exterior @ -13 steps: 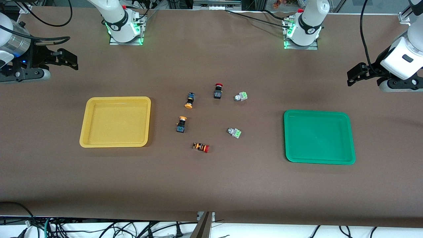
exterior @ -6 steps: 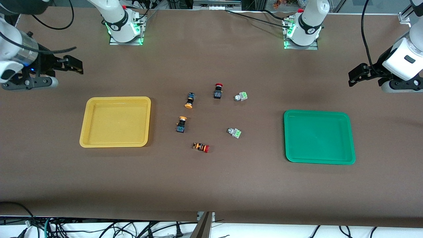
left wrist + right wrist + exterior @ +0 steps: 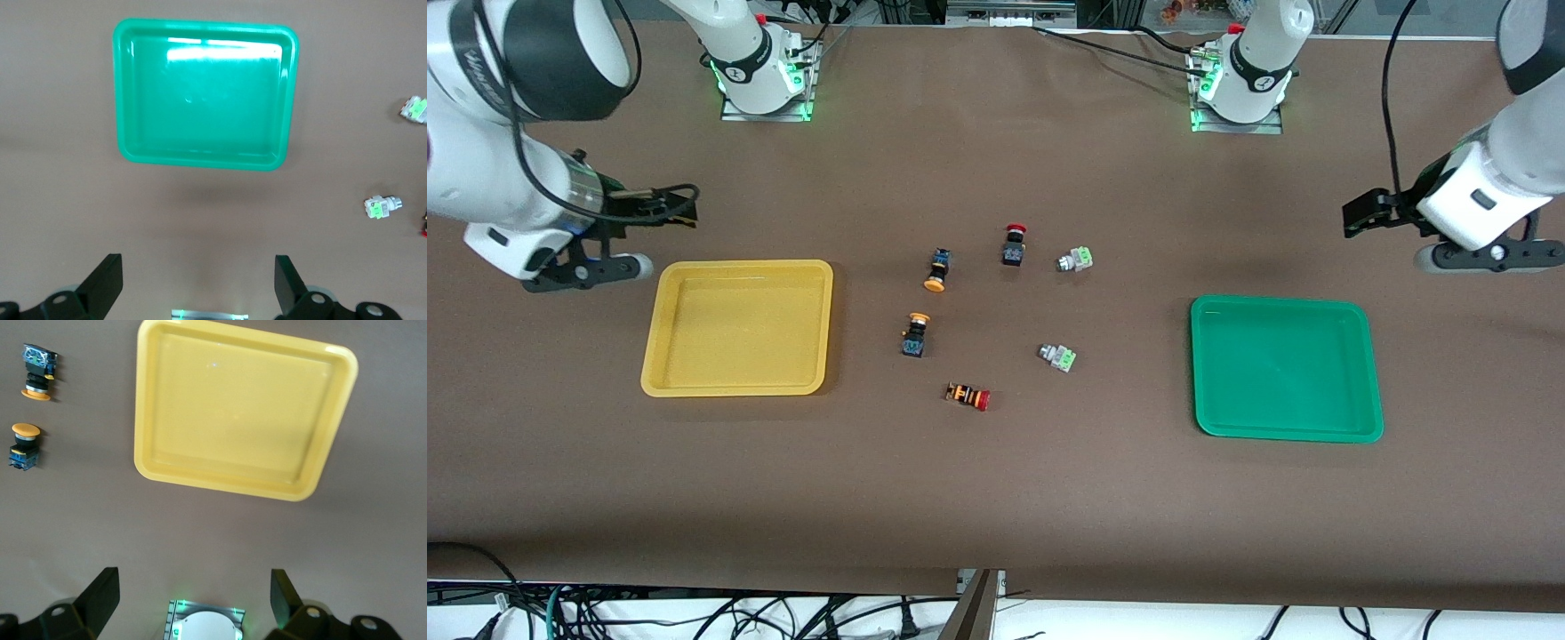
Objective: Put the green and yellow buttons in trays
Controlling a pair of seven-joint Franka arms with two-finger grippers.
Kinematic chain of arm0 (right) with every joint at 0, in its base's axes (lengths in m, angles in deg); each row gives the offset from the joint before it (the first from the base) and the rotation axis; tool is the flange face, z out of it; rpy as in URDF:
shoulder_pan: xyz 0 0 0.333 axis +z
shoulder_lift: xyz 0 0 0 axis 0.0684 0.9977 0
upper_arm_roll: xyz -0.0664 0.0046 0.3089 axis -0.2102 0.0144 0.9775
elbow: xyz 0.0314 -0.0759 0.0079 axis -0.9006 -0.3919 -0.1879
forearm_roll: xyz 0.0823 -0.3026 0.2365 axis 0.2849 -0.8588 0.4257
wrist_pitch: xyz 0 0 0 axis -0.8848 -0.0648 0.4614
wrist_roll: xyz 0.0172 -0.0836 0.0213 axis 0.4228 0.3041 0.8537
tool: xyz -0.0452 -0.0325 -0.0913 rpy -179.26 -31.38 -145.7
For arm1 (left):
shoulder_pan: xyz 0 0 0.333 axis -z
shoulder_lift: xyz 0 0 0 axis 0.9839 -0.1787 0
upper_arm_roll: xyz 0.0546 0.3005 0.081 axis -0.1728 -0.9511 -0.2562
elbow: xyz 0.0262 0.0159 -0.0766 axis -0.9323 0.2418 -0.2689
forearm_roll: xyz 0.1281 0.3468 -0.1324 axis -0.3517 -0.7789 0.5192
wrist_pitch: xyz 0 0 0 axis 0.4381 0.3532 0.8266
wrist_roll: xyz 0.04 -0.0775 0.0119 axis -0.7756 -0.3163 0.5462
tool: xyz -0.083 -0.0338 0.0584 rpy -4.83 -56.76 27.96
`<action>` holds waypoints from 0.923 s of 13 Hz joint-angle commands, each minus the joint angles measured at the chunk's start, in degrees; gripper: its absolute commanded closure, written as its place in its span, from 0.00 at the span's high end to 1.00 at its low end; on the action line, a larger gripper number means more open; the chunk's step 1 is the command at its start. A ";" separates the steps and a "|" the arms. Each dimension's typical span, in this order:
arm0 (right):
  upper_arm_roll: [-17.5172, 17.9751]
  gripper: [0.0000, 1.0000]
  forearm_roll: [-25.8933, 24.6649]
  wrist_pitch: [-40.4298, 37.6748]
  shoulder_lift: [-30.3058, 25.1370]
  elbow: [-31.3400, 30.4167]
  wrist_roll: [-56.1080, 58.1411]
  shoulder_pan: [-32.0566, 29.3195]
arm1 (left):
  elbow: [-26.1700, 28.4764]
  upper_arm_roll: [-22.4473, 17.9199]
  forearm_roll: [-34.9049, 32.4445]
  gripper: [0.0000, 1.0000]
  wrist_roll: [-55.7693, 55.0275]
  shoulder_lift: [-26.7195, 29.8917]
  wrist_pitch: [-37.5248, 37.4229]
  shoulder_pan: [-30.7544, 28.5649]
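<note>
Both arms swung inward: right gripper (image 3: 680,209) wide, over the table beside yellow tray (image 3: 660,307); left gripper (image 3: 1360,216) wide, near green tray (image 3: 1375,382). Buttons (image 3: 935,269) untouched mid-table; picking imminent.

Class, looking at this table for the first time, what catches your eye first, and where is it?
Two bright trays stand out: the yellow tray toward the right arm's end, the green tray toward the left arm's end. Between them lies a cluster of small switches. The right gripper and left gripper hang open over bare table.
</note>
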 commanded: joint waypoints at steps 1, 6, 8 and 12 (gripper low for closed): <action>-0.03 1.00 1.81 2.39 4.03 1.13 -4.61 3.41 | -2.17 0.45 3.85 1.00 -6.49 -5.89 -0.72 0.94; -0.03 1.00 4.54 13.28 13.08 0.78 -19.82 13.34 | -4.79 1.68 10.90 1.00 -33.19 -13.80 6.67 5.07; -0.03 1.00 6.65 17.41 16.95 0.69 -23.95 17.03 | -9.27 1.68 11.79 1.00 -43.10 -20.03 9.29 9.18; -0.03 1.00 10.70 25.50 22.32 -0.71 -32.22 22.75 | -17.80 1.33 10.65 1.00 -67.89 -33.93 19.21 16.31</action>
